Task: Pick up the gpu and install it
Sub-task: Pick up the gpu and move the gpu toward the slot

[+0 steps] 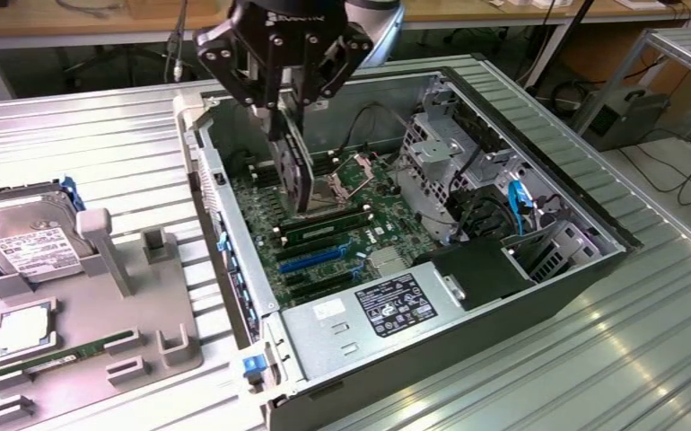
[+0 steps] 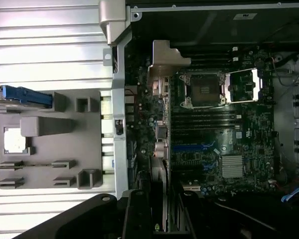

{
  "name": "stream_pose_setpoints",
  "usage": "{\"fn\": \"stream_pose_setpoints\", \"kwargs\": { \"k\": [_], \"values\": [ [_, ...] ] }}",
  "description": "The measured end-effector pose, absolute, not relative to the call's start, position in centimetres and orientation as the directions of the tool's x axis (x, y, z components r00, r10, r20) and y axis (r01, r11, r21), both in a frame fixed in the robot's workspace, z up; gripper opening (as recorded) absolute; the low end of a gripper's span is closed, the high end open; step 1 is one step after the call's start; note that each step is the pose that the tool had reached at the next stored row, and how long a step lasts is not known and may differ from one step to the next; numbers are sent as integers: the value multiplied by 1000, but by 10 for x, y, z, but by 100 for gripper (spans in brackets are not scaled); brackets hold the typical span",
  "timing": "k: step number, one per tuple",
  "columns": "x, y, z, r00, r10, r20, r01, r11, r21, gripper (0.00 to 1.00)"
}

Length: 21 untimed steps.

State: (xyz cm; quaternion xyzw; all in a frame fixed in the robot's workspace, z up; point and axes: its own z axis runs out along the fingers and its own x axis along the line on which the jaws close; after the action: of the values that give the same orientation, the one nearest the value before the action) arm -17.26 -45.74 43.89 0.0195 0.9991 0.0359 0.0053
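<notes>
Gpu (image 1: 298, 171) upright in end effector (image 1: 284, 118); silver bracket (image 2: 164, 62) in wrist view

Claw (image 1: 288, 108) grips gpu (image 1: 295, 171) on edge (upright) — low over motherboard (image 1: 321, 242) inside open tower case (image 1: 466, 359).

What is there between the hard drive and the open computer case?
The gray holder, with its tall post, lies between hard drive and case, as the exterior view shows.

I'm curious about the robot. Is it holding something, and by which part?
Yes. The gripper holds the gpu by its upper edge, so the card hangs over the open computer case.
</notes>
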Motion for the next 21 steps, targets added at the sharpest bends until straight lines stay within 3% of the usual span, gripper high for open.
{"fn": "stream_pose_setpoints", "kwargs": {
  "k": [21],
  "values": [
    [-82, -453, 398, -1000, 12, 0, 12, 999, 47, 26]
  ]
}}
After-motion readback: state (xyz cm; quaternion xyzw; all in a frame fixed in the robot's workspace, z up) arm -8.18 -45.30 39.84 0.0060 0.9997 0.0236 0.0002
